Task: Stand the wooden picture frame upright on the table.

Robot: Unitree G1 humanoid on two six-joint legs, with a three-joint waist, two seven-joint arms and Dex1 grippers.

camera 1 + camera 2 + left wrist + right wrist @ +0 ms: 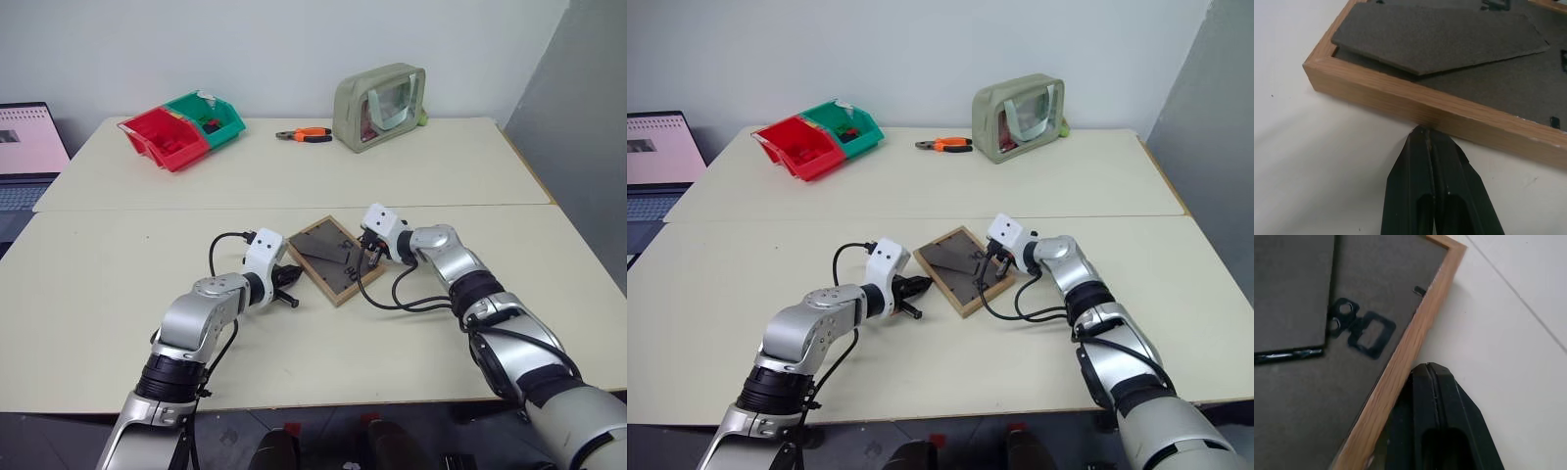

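Left tool (1425,133) and right tool (1431,368), both closed, flank the face-down wooden picture frame (331,257), seemingly touching it, on the desk (441,176).

Light-wood picture frame (331,258), rough matt back; smooth table (294,343).

No readable text, label, brand, number or sign anywhere. Faint dark marks on the pink laptop screen (27,137) at the far left, too small to read. Nothing printed on the dark back of the wooden picture frame (331,258).
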